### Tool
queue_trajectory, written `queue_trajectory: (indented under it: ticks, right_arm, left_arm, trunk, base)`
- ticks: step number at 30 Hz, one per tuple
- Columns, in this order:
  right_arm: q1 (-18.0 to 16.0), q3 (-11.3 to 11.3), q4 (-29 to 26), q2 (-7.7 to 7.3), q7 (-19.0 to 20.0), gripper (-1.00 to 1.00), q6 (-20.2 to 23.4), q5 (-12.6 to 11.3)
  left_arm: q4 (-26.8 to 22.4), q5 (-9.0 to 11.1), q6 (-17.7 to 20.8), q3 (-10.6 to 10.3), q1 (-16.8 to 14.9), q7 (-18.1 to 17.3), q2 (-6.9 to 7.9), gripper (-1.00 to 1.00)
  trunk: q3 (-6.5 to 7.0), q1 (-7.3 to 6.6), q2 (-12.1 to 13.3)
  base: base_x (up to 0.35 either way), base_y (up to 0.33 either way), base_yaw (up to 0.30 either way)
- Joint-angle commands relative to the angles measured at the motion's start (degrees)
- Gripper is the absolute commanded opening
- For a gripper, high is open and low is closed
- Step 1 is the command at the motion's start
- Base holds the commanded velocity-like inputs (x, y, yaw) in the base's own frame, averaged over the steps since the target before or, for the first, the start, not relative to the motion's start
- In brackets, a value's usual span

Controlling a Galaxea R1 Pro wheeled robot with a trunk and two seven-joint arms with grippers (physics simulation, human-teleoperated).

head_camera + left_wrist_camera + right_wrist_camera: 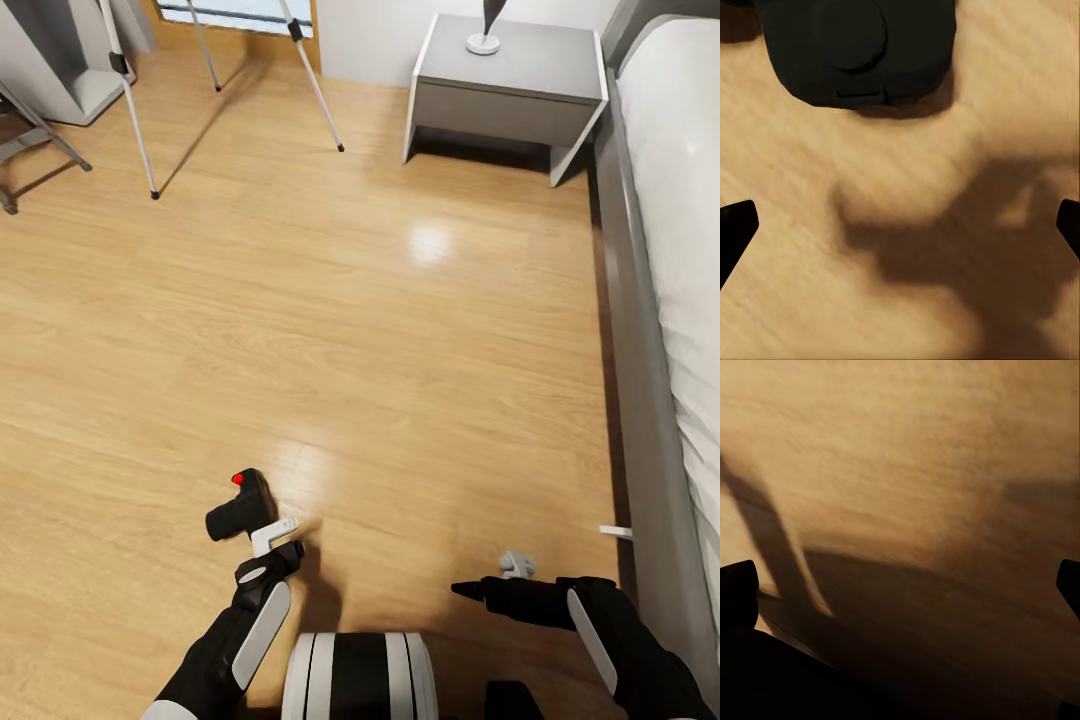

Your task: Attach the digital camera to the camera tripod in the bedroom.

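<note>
While the pickup step is only beginning, the left tool (272, 540) is hovering wide and empty beside the digital camera (242, 506), a chunky matte-black body with a red dot, lying on the light wood floor (400, 330). The right tool (490, 580) is hanging wide, holding nothing. Next move likely calls for closing on the camera. Far off, the camera tripod (130, 100) is standing on thin silver legs.
</note>
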Motion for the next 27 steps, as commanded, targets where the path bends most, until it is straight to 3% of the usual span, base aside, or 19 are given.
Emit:
queue_trajectory:
  ticks: [1,6,11,14,16,17,22,27]
  right_arm:
    - [0.0,-0.1,0.0,-0.01,-0.1,1.00,0.4,-0.4]
    - [0.0,0.0,-0.5,-0.06,0.2,1.00,0.5,-0.6]
    - [0.0,0.0,-1.5,-0.18,4.4,1.00,0.5,-0.6]
    - [0.0,-0.1,-1.6,-0.33,9.0,1.00,0.5,-0.4]
    - [0.0,-0.1,-1.6,-1.09,14.8,1.00,0.5,-0.1]
    - [0.0,-0.1,-1.4,-2.76,22.6,1.00,0.4,0.1]
    - [0.0,-0.2,-1.3,-4.54,29.5,1.00,0.2,0.1]
    - [0.0,-0.2,-1.2,-5.30,32.2,1.00,0.0,-0.1]
  left_arm:
    - [-0.1,0.3,0.2,-0.1,0.0,0.4,0.03,1.00]
    - [-0.2,0.3,0.1,-0.1,0.0,0.4,0.03,1.00]
    - [-0.2,0.3,0.1,-0.1,0.0,0.4,0.03,1.00]
    - [-0.2,0.3,0.1,-0.1,0.0,0.4,0.03,1.00]
    - [-0.3,0.3,0.1,-0.1,0.0,0.4,0.03,1.00]
    - [-0.3,0.3,0.1,-0.1,0.0,0.4,0.03,1.00]
    - [-0.3,0.3,0.1,-0.2,0.0,0.4,0.03,1.00]
    - [-0.4,0.3,0.1,-0.2,0.0,0.4,0.03,1.00]
  trunk:
    - [-0.04,-0.01,0.0]
    - [-0.04,-0.01,0.0]
    - [-0.04,-0.01,0.0]
    - [-0.04,-0.01,0.0]
    - [-0.04,-0.01,0.0]
    - [-0.04,-0.01,0.0]
    - [-0.04,-0.01,0.0]
    - [-0.04,-0.01,0.0]
  base:
    - [0.000,0.000,0.000]
    - [0.000,0.000,0.000]
    - [0.000,0.000,0.000]
    - [0.000,0.000,0.000]
    - [0.000,0.000,0.000]
    - [0.000,0.000,0.000]
    - [0.000,0.000,0.000]
    - [0.000,0.000,0.000]
